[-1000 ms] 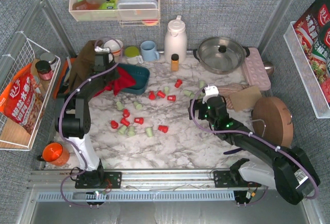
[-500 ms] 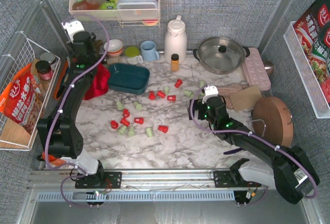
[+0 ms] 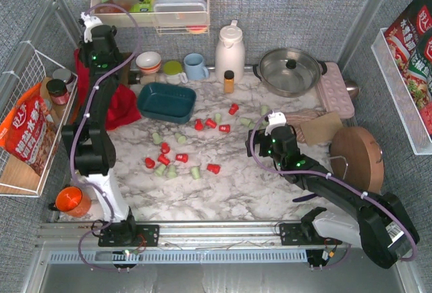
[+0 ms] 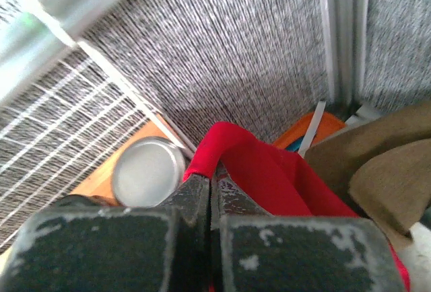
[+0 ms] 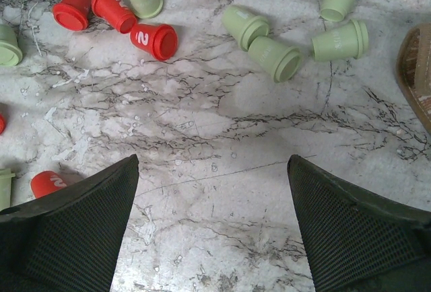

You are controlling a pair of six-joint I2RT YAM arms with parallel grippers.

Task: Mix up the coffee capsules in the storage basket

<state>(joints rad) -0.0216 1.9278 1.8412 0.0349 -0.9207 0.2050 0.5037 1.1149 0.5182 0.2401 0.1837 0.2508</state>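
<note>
Progress stands near nil: at far left the left gripper, arm stretched high toward the back corner beside the wire rack, is clamped on a red cloth, and just right of it the storage basket sits upright with no capsules visible inside. Coffee capsules, red and green, lie scattered across the marble table in front and right of the basket, all yet to be gathered and mixed. Right gripper hovers low over bare marble near the green pods, jaws wide apart, holding nothing.
</note>
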